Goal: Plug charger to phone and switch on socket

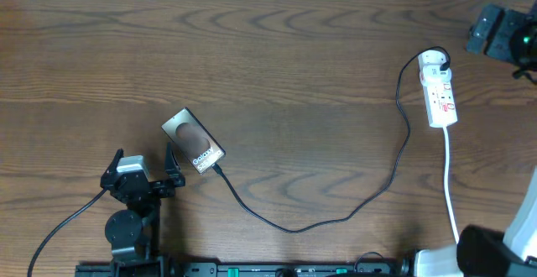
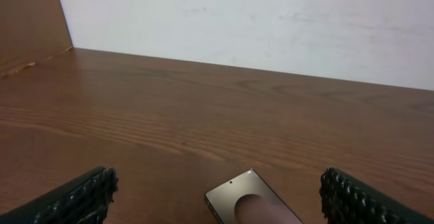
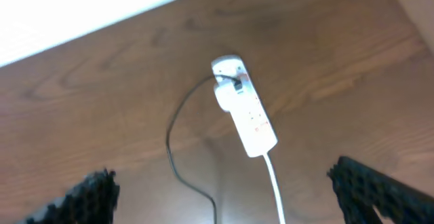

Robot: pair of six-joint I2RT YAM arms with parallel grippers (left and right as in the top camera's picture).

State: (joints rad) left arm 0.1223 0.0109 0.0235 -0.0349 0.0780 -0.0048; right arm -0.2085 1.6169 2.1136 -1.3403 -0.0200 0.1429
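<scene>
The right gripper [image 3: 227,187] hangs above the socket [image 3: 245,112] with its jaws spread wide and nothing between them. The strip lies ahead of it, between the two fingers in the wrist view.

From the socket's rounded end the charger [image 1: 336,220] runs away across the table [image 1: 268,42] to the phone [image 1: 193,141], which lies well apart from the socket. The plug tip [image 1: 216,168] meets the phone's edge and looks seated, though the overhead view is too small to be sure.

The left gripper [image 1: 144,158], also wide open and empty, sits just beyond the phone on the side away from the socket.

The step in hand appears to be the switch. It is probably among the red markings, though which one is unclear. A good press would likely use closed jaws, one fingertip centred over it, straight down, clear of the white cord [image 3: 274,183], so the strip does not slide.
</scene>
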